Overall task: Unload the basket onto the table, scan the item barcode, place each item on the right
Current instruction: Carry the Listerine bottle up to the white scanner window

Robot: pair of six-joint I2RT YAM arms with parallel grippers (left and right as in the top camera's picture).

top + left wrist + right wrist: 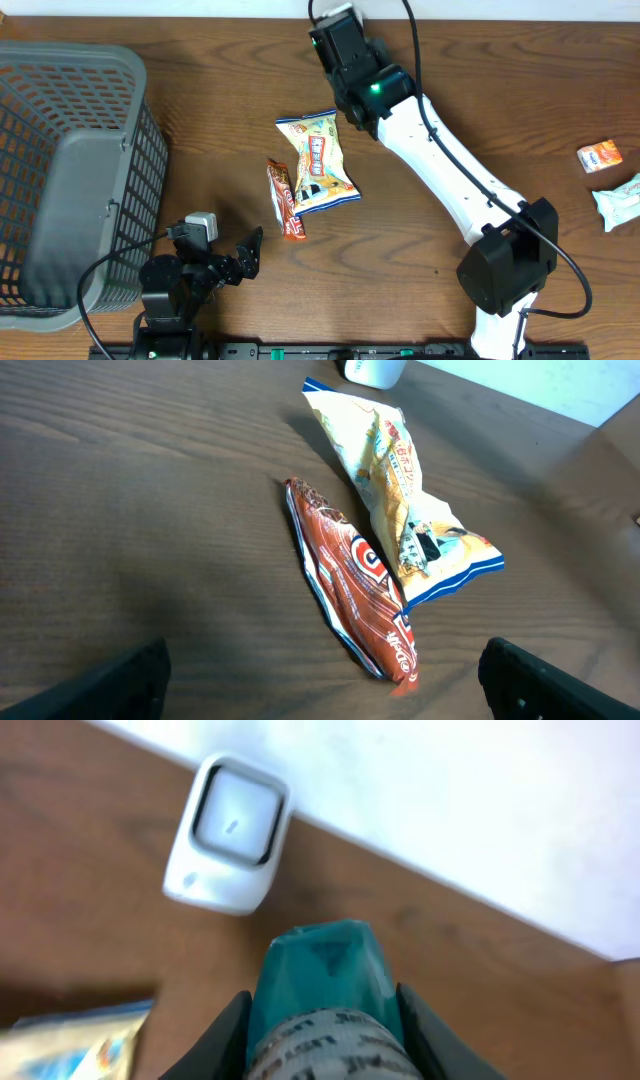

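Teal item: right gripper grasping it, hovering before white scanner, far edge; next move probably calling for squaring barcode to scanner window. Left gripper released.

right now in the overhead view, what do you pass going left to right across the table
basket -> left gripper -> red packet -> yellow bag -> orange packet -> white packet
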